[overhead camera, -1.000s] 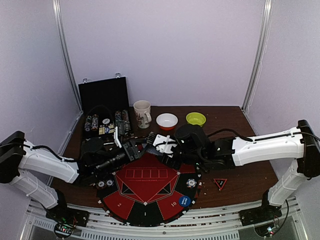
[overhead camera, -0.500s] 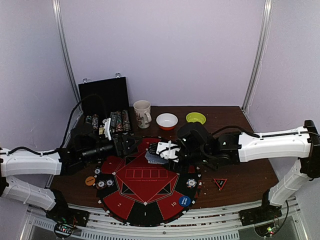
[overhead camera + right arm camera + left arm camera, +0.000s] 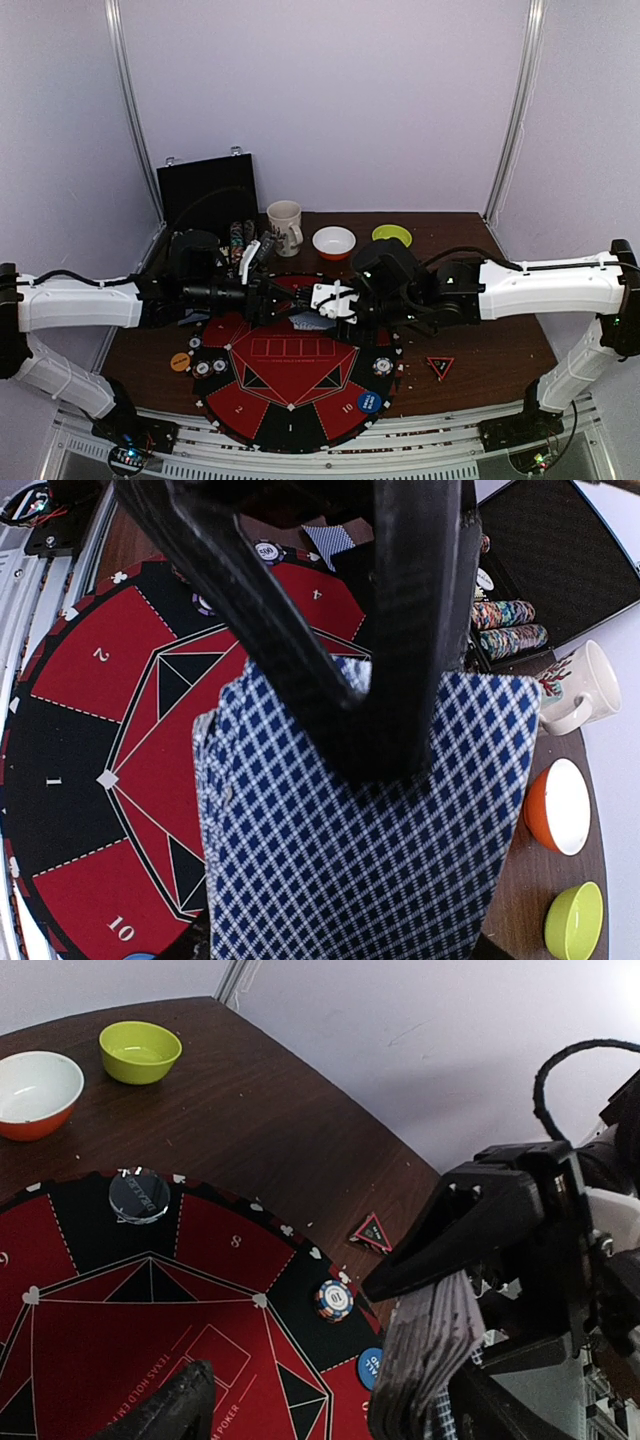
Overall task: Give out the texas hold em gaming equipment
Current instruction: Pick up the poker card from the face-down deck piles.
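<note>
The stack of cards (image 3: 370,860) fills the middle of the right wrist view, with blue diamonds on its back. The right gripper (image 3: 385,745) pinches it from above, over the round mat (image 3: 290,390) in the middle of the top view. The left gripper (image 3: 276,302), just left of the cards, is spread wide and holds nothing. Several striped chips lie on the mat's edge. The triangle marker (image 3: 371,1232) lies on the table (image 3: 250,1090) just past it.

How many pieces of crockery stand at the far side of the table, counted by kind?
Bowls: 2 (orange bowl, green bowl)
Mugs: 1 (mug)
Total: 3
</note>
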{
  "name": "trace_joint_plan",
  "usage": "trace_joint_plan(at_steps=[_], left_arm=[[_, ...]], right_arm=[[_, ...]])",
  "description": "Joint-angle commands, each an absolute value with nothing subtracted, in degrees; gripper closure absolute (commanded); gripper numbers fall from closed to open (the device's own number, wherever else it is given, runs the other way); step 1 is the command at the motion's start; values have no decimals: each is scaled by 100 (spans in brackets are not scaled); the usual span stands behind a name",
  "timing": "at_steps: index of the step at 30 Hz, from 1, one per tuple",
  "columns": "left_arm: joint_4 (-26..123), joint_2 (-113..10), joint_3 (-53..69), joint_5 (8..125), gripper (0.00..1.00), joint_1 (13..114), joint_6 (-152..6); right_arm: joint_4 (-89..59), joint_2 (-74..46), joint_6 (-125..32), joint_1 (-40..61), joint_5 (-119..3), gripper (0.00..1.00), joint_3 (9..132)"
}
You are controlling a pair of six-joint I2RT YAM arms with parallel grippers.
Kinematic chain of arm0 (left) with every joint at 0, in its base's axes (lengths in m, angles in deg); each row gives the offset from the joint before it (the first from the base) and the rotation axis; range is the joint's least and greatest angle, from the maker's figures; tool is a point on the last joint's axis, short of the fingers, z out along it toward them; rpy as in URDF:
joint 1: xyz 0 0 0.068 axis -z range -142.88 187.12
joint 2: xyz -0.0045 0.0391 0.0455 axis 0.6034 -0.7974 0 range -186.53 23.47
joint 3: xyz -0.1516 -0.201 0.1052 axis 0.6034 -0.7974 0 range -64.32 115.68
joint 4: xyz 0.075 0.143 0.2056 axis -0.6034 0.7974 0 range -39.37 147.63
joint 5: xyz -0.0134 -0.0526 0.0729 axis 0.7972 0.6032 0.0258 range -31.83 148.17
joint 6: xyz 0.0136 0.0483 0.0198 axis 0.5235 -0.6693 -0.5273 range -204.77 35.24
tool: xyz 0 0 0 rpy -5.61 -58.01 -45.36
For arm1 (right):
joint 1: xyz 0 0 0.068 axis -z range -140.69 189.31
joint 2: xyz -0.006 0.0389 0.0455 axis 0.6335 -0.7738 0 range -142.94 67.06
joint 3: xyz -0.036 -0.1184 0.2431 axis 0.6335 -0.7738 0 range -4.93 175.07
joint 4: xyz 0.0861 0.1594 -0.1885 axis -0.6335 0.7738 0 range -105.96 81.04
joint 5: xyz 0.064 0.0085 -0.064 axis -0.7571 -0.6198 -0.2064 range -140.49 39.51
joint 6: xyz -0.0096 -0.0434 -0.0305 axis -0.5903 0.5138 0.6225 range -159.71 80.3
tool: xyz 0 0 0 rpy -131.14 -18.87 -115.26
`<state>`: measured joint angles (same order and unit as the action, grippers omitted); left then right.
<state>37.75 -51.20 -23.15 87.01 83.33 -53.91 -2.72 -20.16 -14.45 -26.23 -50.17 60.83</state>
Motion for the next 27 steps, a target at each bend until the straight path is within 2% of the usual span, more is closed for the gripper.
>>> trace_joint_plan(at_steps=[1,6,13,17,19,21,23,27], left_arm=[[4069,-5430,-1804,8687,24,8337,-5860],[4443,-5611,-1498,8697,43,8329,-6075],[5000,-5291,-1573,8426,55,8330,-6299],[4997,-5200,-1595,8395,54,8327,-6287],[4944,-5177,-1600,8438,47,8326,-6248],[4917,-5161,-1578,8521,36,8326,-6222],[4966,-5121,-1556,8556,31,8319,-6213],[5023,-4863,-1528,8531,31,8259,-6202]], right_arm=[[-234,-2028,-1439,-2624,-5094,46,6288],[-229,-2012,-1448,-2622,-5027,46,6257],[-251,-1927,-1434,-2625,-4947,46,6183],[-277,-1942,-1426,-2619,-4943,46,6192],[-265,-1959,-1422,-2617,-4940,46,6200],[-253,-1970,-1419,-2618,-4928,46,6203],[-246,-1969,-1414,-2623,-4917,45,6200],[-235,-1962,-1404,-2615,-4889,46,6186]])
